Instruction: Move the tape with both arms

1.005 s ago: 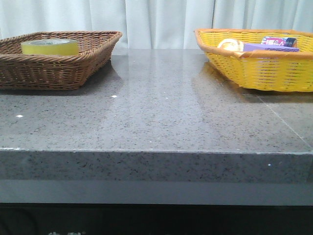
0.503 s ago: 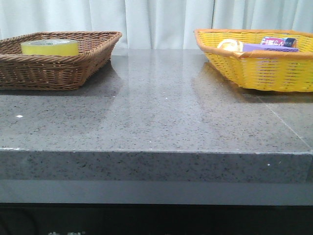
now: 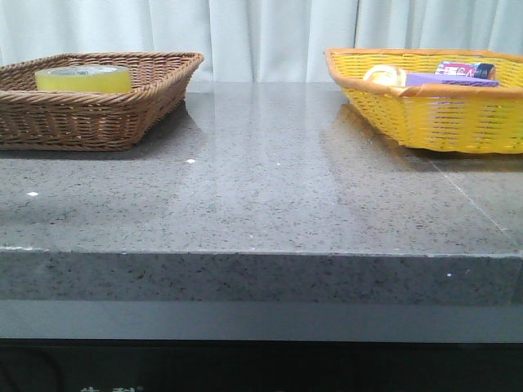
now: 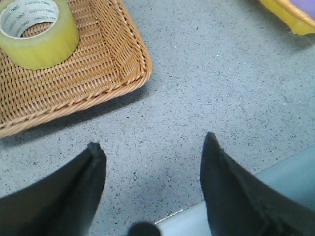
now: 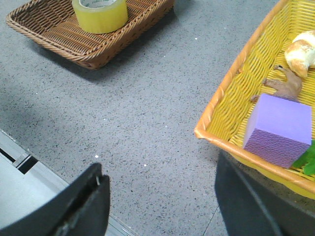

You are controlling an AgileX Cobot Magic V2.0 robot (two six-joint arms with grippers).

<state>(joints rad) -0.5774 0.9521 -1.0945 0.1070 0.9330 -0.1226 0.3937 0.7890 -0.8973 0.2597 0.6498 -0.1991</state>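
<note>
1. Grey speckled stone made up the table, the largest thing in view, with a pale curtain hanging behind its far edge.
2. Yellow basket sat at the far right of the table, its rim orange. Inside, seen from the right wrist: a purple block leaning against the near wall, a bread roll further in, a small brown figure between them, and a bit of green at the block's corner, too cropped to identify.
3. Brown wicker basket sat at the far left, shallow and square-cornered, well apart from the yellow one.
4. The tape lay flat inside the brown basket, hole upward, alone there. Glossy translucent yellow; white core with green print, repeated lettering too small to read for certain.
5. Left gripper hung over bare table near the front edge, just beside the brown basket's corner; fingers spread wide, nothing between them.
6. Right gripper hung over the table near the yellow basket's near rim; fingers likewise spread apart, empty.
7. Neither arm showed in the front view.
</note>
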